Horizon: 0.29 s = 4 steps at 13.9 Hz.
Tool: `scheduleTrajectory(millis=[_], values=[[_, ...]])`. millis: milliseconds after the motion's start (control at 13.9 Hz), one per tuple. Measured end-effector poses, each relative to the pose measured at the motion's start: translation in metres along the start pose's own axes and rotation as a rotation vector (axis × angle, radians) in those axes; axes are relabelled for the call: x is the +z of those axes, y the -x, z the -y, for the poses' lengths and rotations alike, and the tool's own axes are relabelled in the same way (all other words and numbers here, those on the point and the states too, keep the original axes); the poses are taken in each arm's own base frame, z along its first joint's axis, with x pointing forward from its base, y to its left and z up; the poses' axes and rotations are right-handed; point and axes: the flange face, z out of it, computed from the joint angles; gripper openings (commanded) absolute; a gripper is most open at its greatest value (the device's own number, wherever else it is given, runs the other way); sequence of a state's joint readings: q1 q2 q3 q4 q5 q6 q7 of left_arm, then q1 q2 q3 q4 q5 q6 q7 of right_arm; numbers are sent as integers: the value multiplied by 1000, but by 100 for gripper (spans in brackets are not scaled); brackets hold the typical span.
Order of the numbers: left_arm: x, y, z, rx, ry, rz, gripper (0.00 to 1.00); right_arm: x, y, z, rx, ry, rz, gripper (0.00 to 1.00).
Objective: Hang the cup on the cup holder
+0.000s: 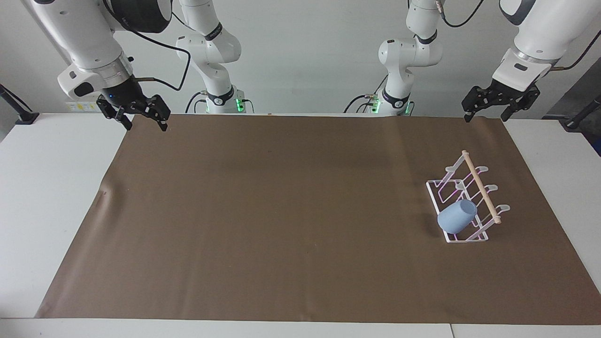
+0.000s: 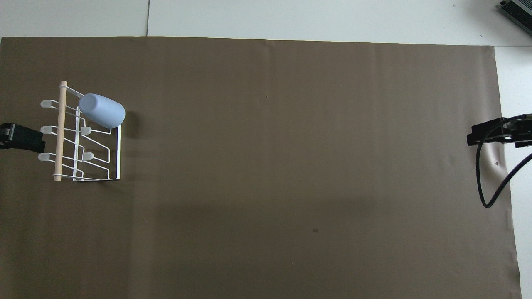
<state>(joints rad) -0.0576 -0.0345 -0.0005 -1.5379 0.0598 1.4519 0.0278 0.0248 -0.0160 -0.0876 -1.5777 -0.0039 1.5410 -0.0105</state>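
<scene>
Currently, stock as follows. Cup point(image 1: 456, 219): mouth-down and tilted on a slanted prong of the holder point(image 1: 462, 238), at the holder's end farther from me, toward my left arm's end of the surface point(image 1: 47, 188). Left pincer point(image 1: 486, 111): spread, empty, up over the mat's point(image 1: 281, 211) edge, well apart from the holder. Right pincer point(image 1: 142, 120): spread, empty, over the middle of the mat's edge at the right arm's end. Risk, as I judge it: the cup sits slantwise, so a jolt to the light wire holder could slide it off.
</scene>
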Motion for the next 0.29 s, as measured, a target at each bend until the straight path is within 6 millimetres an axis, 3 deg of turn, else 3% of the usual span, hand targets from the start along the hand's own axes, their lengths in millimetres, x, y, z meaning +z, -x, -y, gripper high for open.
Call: scheduleTrajectory(millis=[288], values=[[0, 0, 1, -1, 0, 0, 100, -6, 4, 11, -24, 22, -9, 100]])
